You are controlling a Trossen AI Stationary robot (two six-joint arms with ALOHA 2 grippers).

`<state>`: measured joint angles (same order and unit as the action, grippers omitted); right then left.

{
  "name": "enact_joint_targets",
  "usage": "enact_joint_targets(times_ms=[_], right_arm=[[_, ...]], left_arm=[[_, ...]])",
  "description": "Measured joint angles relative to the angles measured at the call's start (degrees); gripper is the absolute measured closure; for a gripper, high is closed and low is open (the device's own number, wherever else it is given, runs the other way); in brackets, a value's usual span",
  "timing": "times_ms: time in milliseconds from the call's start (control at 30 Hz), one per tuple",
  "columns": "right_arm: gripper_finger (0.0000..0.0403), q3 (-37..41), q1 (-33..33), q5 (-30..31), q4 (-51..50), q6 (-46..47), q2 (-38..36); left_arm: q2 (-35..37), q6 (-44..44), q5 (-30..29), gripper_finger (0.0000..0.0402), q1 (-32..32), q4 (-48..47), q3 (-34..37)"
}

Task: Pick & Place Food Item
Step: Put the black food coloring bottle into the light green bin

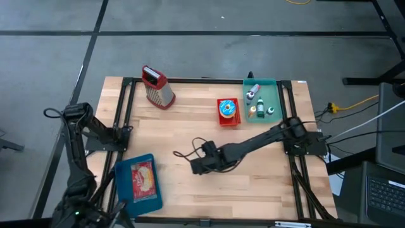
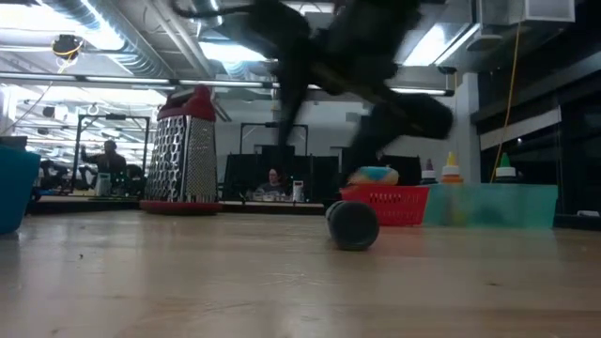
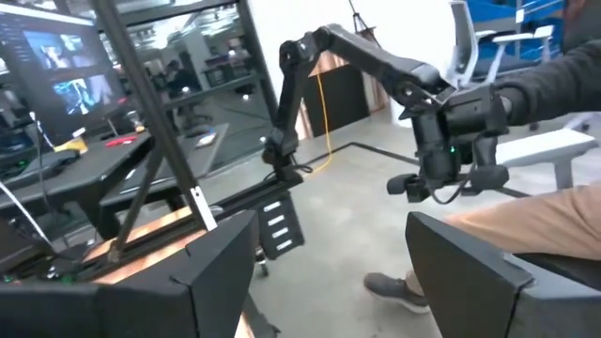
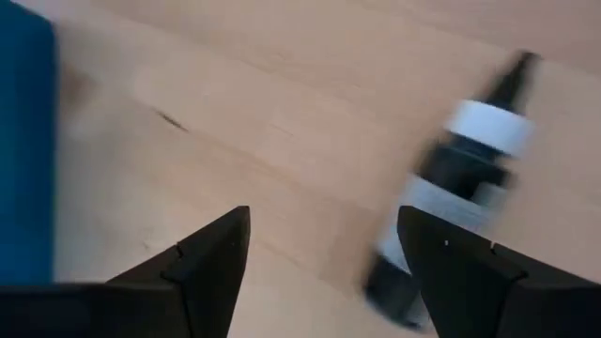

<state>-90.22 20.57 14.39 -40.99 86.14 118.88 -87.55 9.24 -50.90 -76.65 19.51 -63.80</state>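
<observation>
Quick status for you: pick & place isn't finished imo. The right gripper (image 4: 324,221) is open w/ nothing between its fingers, hanging low over the middle of the desk (image 1: 266,190). The left gripper (image 3: 329,235) is open too, parked off the desk's left edge and aimed out at the room.

The item looks like a dark bottle (image 4: 460,178) w/ a white label. It's lying on its side on bare wood around the desk's middle, just ahead of the right gripper and a bit off its centre line, not touching either finger. So it's not held and not in any container. The blue tray (image 1: 123,190) at the front left corner only has a food packet (image 1: 142,179) in it. You've got the whole grab + carry left, I'd say.

Orientation: the long axis lies flat on the desk. The thin cap end points away from the right gripper, the fat base toward it. From the low cam you see it nearly end-on (image 2: 352,225), so the axis prob runs roughly front edge to back edge.
</observation>
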Motion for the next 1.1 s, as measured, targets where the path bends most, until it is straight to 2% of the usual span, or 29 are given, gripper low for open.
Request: enact_joint_targets(times_ms=[133,300,467,633,767,900,1000,1100], right_arm=[[0.0129,-6.7,-1.1,-0.2,-4.7,4.0,4.8],[0.0129,-10.8,-1.4,-2.0,-11.3,8.5,8.3],[0.0129,-12.3,-1.3,-1.6,-11.0,11.0,8.4],[0.0129,-17.8,-0.4,1.3,-11.7,10.4,8.3],[0.0129,-23.9,0.4,2.6,-22.3,11.8,8.2],[0.0129,-27.2,2.1,2.6,-36.1,18.7,8.1],[0.0129,-27.6,3.5,0.7,-43.4,23.3,8.1],[0.0129,-25.5,4.3,-0.3,-45.4,26.4,8.1]], left_arm=[[0.0,-1.0,-3.0,0.0135,-3.6,-0.1,0.0],[0.1,-3.2,-4.5,0.0135,-5.8,-0.4,0.1],[0.1,-7.8,-3.3,0.0135,-5.9,-3.6,-0.2],[0.1,-8.2,-0.6,0.0135,-5.7,-4.9,0.0],[0.3,-7.6,1.7,0.0135,-5.8,-5.3,0.2],[0.2,-8.0,2.4,0.0135,-5.8,-5.3,0.2],[0.2,-8.0,2.4,0.0135,-5.8,-5.3,0.2],[0.2,-7.5,2.4,0.0135,-5.6,-5.3,0.2]])
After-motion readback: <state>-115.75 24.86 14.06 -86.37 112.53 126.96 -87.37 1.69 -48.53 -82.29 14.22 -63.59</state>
